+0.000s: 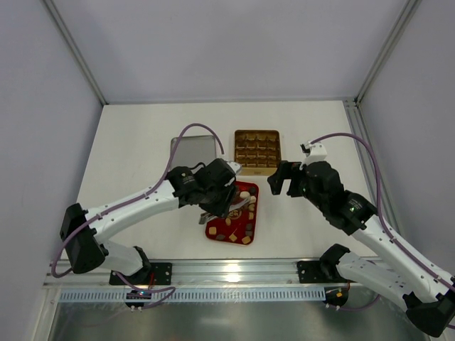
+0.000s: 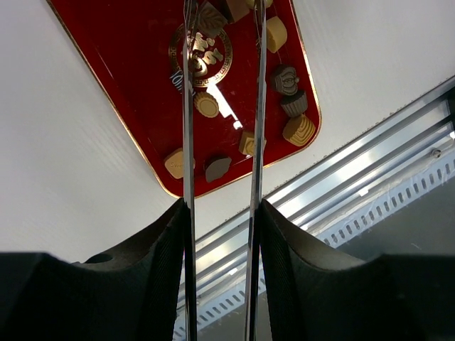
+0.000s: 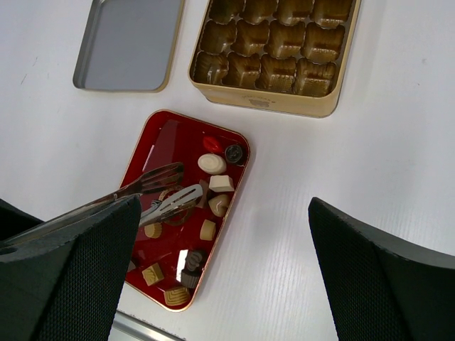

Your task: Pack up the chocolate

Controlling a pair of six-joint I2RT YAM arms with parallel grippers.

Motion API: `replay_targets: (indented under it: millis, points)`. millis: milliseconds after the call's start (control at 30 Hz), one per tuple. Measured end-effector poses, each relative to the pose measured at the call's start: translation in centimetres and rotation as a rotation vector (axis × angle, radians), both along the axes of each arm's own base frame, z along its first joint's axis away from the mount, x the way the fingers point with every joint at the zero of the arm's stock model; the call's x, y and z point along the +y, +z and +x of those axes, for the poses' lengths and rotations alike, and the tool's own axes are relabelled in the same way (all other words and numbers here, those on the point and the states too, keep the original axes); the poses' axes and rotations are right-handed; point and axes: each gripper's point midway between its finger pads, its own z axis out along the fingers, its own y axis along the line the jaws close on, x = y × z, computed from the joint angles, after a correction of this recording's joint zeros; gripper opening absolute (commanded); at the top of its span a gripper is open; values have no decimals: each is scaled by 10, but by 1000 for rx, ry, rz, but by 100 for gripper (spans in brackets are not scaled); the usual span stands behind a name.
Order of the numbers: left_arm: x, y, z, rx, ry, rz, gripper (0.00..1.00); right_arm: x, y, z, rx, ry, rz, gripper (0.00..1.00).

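Observation:
Several small chocolates (image 1: 233, 229) in tan, cream and dark brown lie loose on the red tray (image 1: 213, 230). My left gripper (image 1: 220, 196) is shut on metal tongs (image 3: 161, 190). The tong tips are apart and low over the middle of the tray (image 3: 162, 136), beside the pieces (image 3: 212, 164). In the left wrist view the two tong blades (image 2: 188, 142) run out between my fingers (image 2: 222, 213) over the tray (image 2: 135, 64) and the chocolates (image 2: 298, 130). My right gripper (image 1: 281, 180) is open and empty, above the table to the right of the tray (image 3: 224, 206).
A square gold tin (image 1: 257, 169) with empty gridded compartments stands behind the tray; it also shows in the right wrist view (image 3: 263, 104). Its grey lid (image 1: 193, 152) lies upside down to its left (image 3: 128, 42). A metal rail (image 1: 234, 270) runs along the near edge.

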Motion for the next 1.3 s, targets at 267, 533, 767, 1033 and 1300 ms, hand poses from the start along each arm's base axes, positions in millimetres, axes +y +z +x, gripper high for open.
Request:
replay_targets:
  millis: [267, 533, 767, 1033, 1300]
  points:
    - [-9, -15, 4, 15, -1, 21, 42, -1, -1, 0, 0, -7, -5, 100]
    - [-16, -23, 3, 24, -15, 36, 40, -2, -3, 0, 3, -9, -9, 100]
    - [-16, -32, 3, 35, -17, 62, 38, -3, -8, -1, 11, -9, -15, 100]
    - [-17, -30, 4, 19, -17, 72, 36, -4, -9, -1, 12, -12, -19, 100]
    - [-13, -31, 1, 24, -18, 96, 35, -4, -11, -1, 15, -13, -21, 100]
